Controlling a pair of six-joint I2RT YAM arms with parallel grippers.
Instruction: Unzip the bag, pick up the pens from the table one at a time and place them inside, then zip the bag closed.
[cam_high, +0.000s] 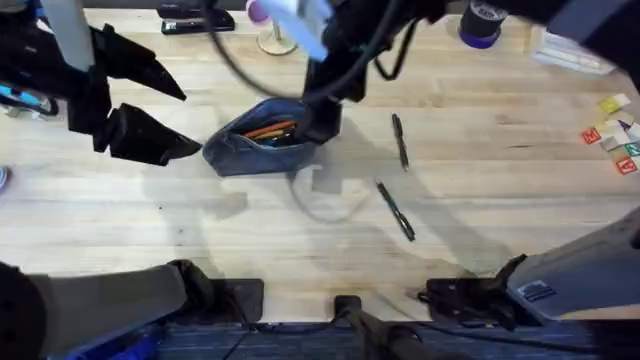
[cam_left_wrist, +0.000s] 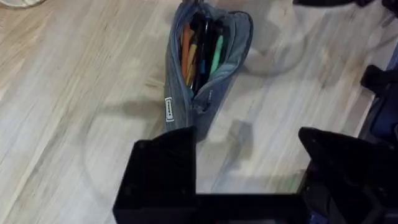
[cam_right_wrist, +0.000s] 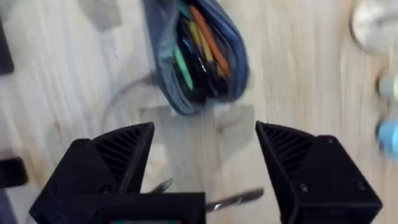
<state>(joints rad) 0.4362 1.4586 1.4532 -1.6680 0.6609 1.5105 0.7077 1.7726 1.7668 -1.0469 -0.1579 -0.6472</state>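
The blue-grey bag (cam_high: 250, 150) lies unzipped on the table (cam_high: 500, 180), with orange, green and dark pens showing in its mouth (cam_left_wrist: 200, 50). Two slim dark pens lie loose to its right: one (cam_high: 400, 141) farther back, one (cam_high: 395, 210) nearer the front. My left gripper (cam_high: 192, 122) stands open just left of the bag, holding nothing; the left wrist view has the bag (cam_left_wrist: 177, 99) ahead of its fingers (cam_left_wrist: 165, 162). My right gripper (cam_high: 322, 122) hovers over the bag's right end, open (cam_right_wrist: 204, 127) and holding nothing, the bag (cam_right_wrist: 165, 81) beyond it.
A black stapler (cam_high: 190, 20), a white round base (cam_high: 275, 42) and a purple tape roll (cam_high: 482, 24) stand along the back edge. Small coloured tags (cam_high: 618, 135) lie at the far right. The right arm crosses dark and blurred over the back.
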